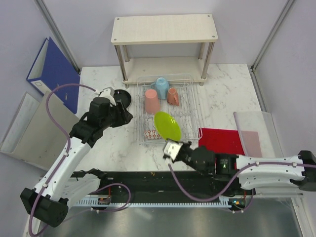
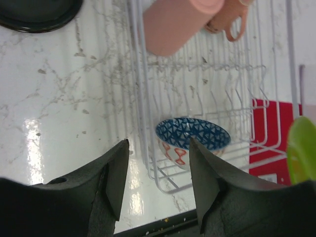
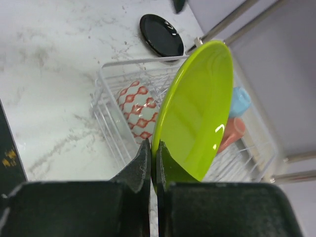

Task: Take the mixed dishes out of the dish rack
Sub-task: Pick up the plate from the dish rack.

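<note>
Right wrist: right pincer (image 3: 152,150) on lime-green plate (image 3: 197,108)

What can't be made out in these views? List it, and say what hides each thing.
- Top view: the small bowl is partly covered by the lime-green plate.
- Left wrist view: the dark plate and the tall pink cup are both cut off by the top edge.
- Right wrist view: the light blue cup is mostly behind the lime-green plate, and the far end of the dish rack is hidden by it too.
</note>
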